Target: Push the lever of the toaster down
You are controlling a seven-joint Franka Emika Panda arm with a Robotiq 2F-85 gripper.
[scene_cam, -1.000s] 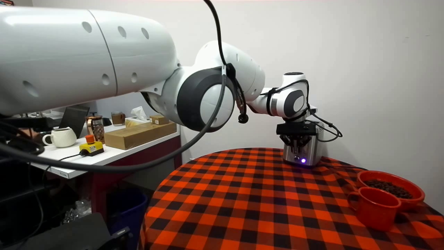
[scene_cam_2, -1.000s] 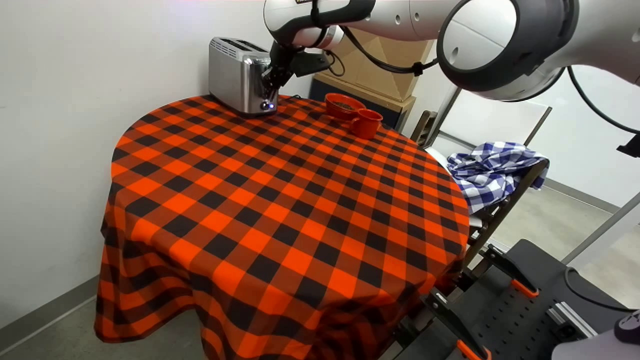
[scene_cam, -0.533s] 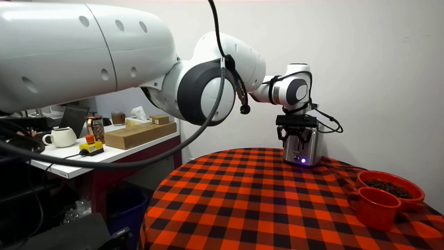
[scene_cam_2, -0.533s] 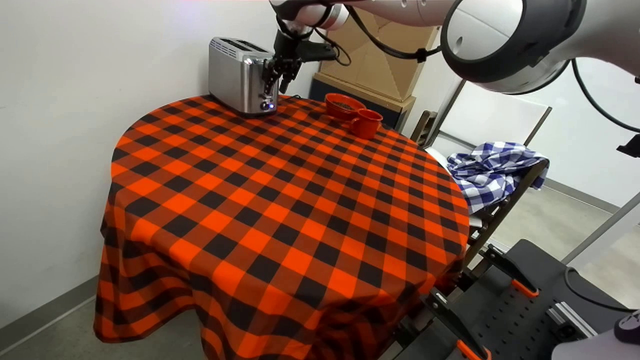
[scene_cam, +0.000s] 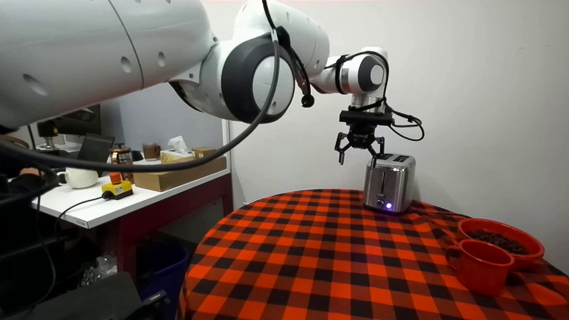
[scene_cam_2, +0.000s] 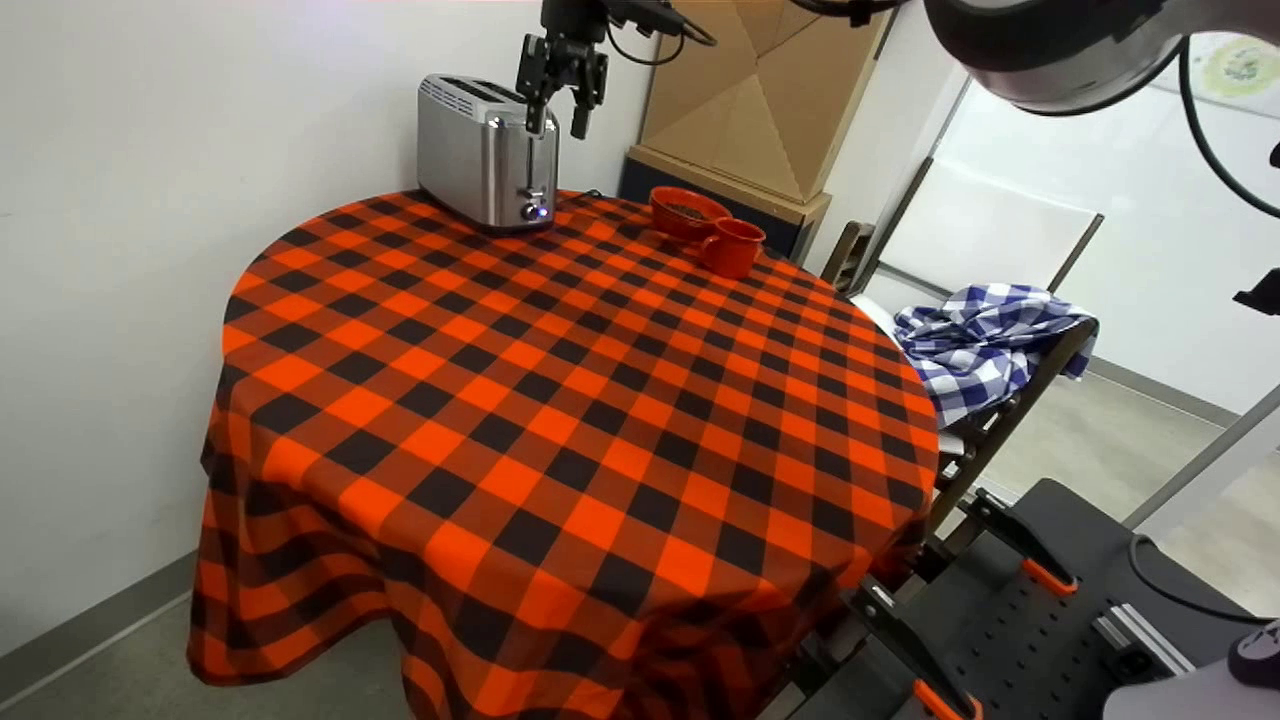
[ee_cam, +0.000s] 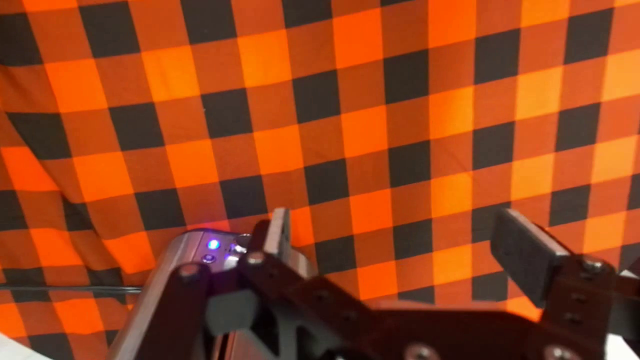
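Note:
The shiny steel toaster (scene_cam: 395,184) stands near the table's far edge, its narrow front showing in both exterior views. Its lever (scene_cam: 381,195) sits at the low end of the front slot, just above a knob; a blue light glows beside them. My gripper (scene_cam: 357,161) hangs in the air at the height of the toaster's top, in front of it. Its fingers are spread wide with nothing between them, as the wrist view also shows. One fingertip overlaps the toaster's upper front in the exterior views; contact cannot be told. In the wrist view a finger partly hides the toaster (ee_cam: 167,270).
A red mug (scene_cam: 484,266) and a red bowl (scene_cam_2: 690,212) with dark pieces stand on the checked tablecloth (scene_cam_2: 560,400). A wall rises close behind the toaster. A cardboard box (scene_cam_2: 740,110) stands beyond the table, and a chair holds a blue checked cloth (scene_cam_2: 990,340).
My gripper has opened from nearly shut and risen from low at the toaster's front to the height of its top. The toaster has stayed put, its front now uncovered.

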